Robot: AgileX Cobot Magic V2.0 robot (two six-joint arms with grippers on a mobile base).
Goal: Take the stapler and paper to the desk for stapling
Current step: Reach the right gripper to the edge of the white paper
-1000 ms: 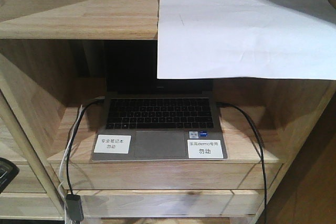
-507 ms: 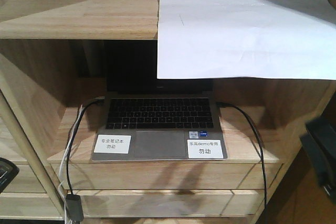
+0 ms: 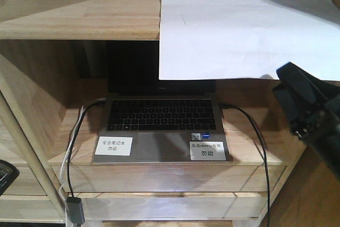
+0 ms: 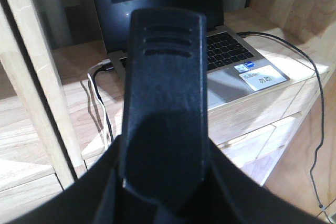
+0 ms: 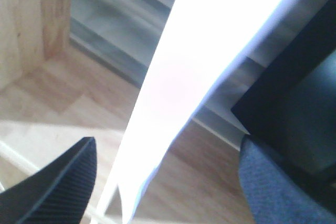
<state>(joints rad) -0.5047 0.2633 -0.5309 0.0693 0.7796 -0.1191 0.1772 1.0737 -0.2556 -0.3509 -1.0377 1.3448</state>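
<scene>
From the front, the paper [image 3: 239,30] lay on the upper shelf [image 3: 79,14] toward its right end. Its front part hung over the shelf's front edge, above an open laptop [image 3: 159,115] on the shelf below. The right claw [image 3: 297,97] hung just under the sheet's lower right corner. I saw no desk.

The left wrist view showed the left claw [image 4: 163,103] holding a dark blue stapler before the laptop shelf.

In the right wrist view the ribbed fingers [image 5: 58,182] were spread wide, with the paper's hanging edge between them, untouched. To my eye the paper pickup was underway. Next the claw would need to pinch that overhanging edge and draw the sheet off the shelf without creasing it.
</scene>
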